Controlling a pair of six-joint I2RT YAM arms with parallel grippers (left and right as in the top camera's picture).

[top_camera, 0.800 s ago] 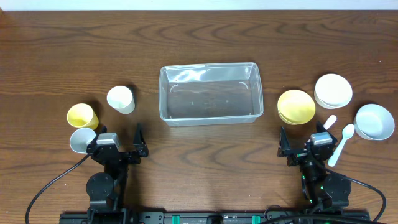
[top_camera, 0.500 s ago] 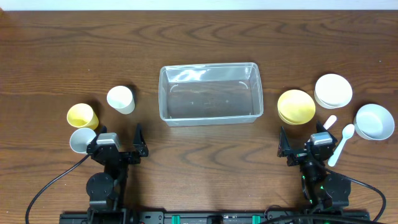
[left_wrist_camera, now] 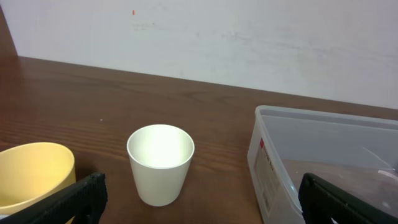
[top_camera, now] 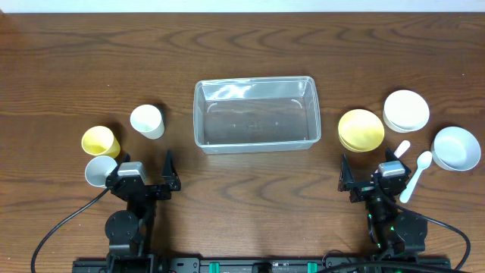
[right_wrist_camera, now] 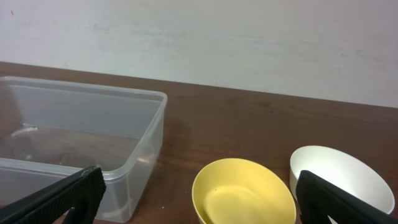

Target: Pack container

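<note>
**Container centred, both claws wide**

The clear container (top_camera: 256,121) lies mid-frame on the counter (top_camera: 242,197), above and between the claws. Left claw (top_camera: 144,176), lower left, and right claw (top_camera: 373,179), lower right, stand well apart from it, jaws spread wide, gripping nothing.

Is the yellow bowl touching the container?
Apart. The overhead view shows a strip of bare table between the yellow bowl and the container.
</note>
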